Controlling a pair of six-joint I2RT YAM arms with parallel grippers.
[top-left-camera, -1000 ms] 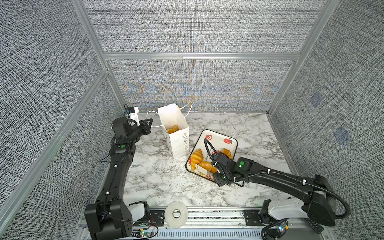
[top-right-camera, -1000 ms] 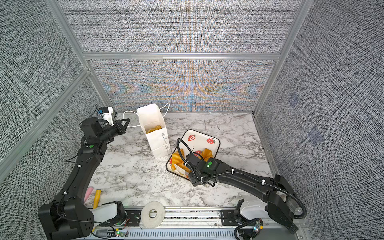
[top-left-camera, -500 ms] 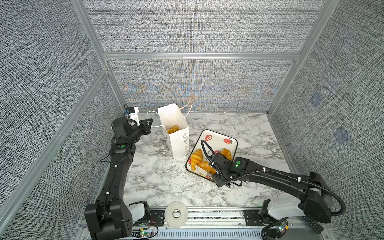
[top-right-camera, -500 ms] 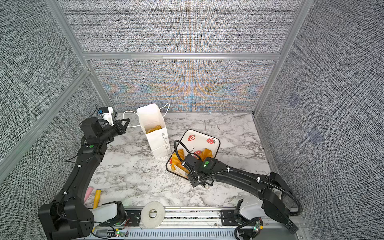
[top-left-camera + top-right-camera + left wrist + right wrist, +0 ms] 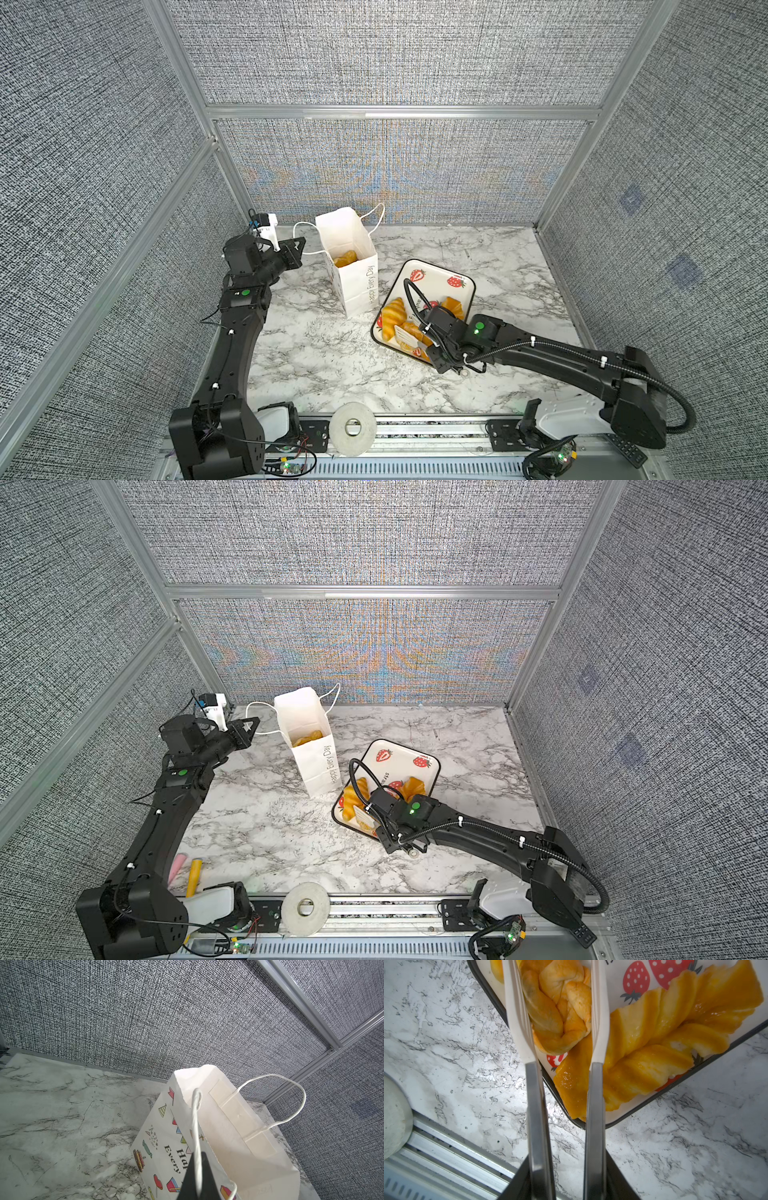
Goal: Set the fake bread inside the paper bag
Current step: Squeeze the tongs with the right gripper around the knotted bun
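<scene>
Right gripper (image 5: 568, 1186) is clamped on grey metal tongs with white tips (image 5: 595, 1095), which flank a knotted golden fake-bread roll (image 5: 560, 1007) on the strawberry-print tray (image 5: 436, 276) mid-surface. Left gripper (image 5: 195, 1176), pinched shut on the white cord handle (image 5: 196, 1126), likely steadies the tall white paper bag (image 5: 357, 282) near the surface's back edge.

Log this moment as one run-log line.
left gripper: shut on bag handle | right gripper: shut on tongs, tips flanking knotted roll, on tray | paper bag: standing open, bread inside

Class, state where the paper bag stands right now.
In both top views the paper bag stands upright left of centre, between the left gripper and the strawberry tray.
</scene>
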